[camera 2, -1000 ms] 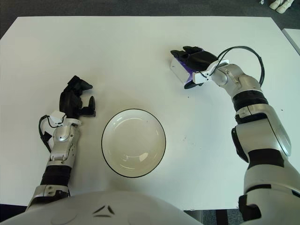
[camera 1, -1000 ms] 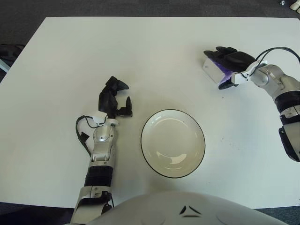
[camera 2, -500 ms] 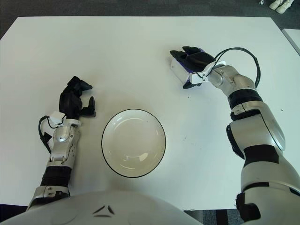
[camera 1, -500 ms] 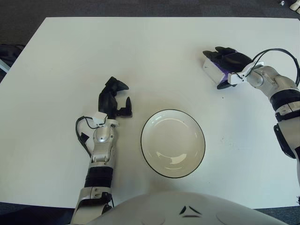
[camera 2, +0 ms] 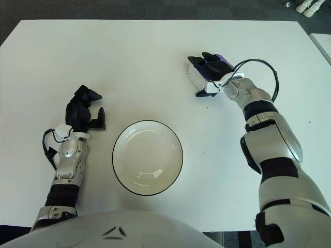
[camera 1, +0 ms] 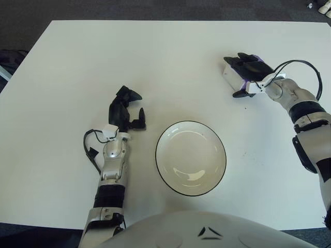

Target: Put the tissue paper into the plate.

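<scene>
The tissue paper pack (camera 1: 230,79), white with a purple side, lies on the white table at the far right. My right hand (camera 1: 240,76) rests over it, black fingers curled across its top and the thumb against its near side. The white plate (camera 1: 157,151) with a dark rim sits empty near the table's front centre, well apart from the pack. My left hand (camera 1: 124,109) is parked on the table just left of the plate, fingers relaxed and holding nothing.
The white table (camera 1: 129,57) spreads bare to the left and far side. A black cable (camera 1: 297,64) loops from my right wrist. Dark floor lies beyond the table edges.
My right forearm and wrist have drawn in to the left, and the hand has settled closer over the tissue pack. The pack, the plate and the left hand have stayed put.
</scene>
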